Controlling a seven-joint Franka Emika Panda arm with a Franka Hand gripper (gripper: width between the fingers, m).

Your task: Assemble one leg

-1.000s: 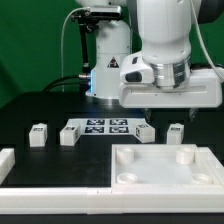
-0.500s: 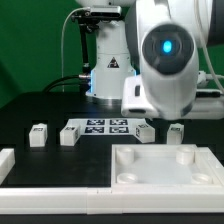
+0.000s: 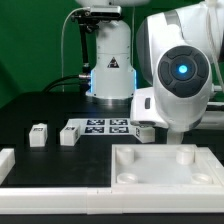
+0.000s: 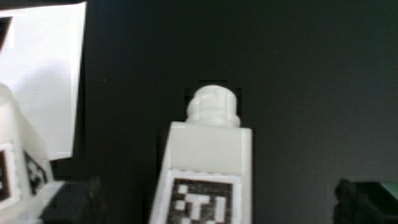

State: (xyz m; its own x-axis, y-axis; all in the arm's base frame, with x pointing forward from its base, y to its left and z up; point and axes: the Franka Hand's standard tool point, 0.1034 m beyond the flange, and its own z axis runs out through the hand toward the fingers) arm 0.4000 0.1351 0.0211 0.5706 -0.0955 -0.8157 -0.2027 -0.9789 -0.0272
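**Exterior view.** The arm (image 3: 180, 75) is seen on the exterior view's right of the marker board (image 3: 105, 127). The end effector is hidden behind the arm's housing, so its opening cannot be read here. Four small tagged blocks are noted on the dark worktop (image 3: 30, 105). The outer block (image 3: 38, 135) and the inner block (image 3: 68, 134) sit off the board's left end. The third block (image 3: 145, 131) is just beside the board's right end and is partly covered by the arm. The large white square part (image 3: 165, 165) is set nearer the camera than the board.

**Wrist view.** The end effector (image 4: 222, 200) is seen spread wide. Its dark fingers (image 4: 370, 203) stand on either side of the leg (image 4: 210, 165), with a gap left on each side. Nothing is gripped or touched. A rounded stud is noted at the leg's far end, and a tag on the face nearer the fingers. A second tagged piece (image 4: 15, 150) is seen beside it, apart from it.
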